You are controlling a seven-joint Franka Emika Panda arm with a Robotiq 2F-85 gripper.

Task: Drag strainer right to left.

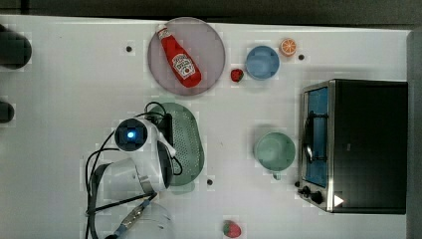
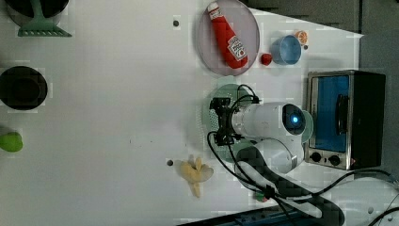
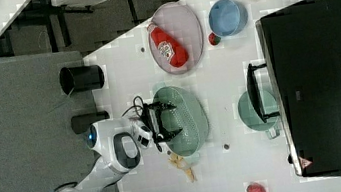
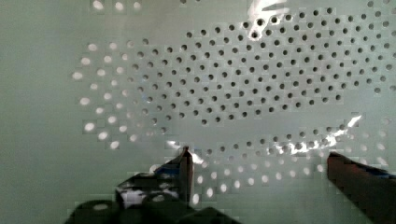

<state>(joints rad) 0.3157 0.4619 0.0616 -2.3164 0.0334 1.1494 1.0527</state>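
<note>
I have the gripper (image 3: pixel 172 121) lowered inside the strainer (image 3: pixel 189 118), fingers spread wide and pinching nothing, so a finger can push its wall for the drag. The strainer sits mid-table, below the plate (image 1: pixel 211 35) in the top view, left of the green cup (image 1: pixel 274 151).

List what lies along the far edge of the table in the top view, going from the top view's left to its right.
Ketchup bottle on the grey plate → small strawberry → blue bowl → orange slice.
</note>
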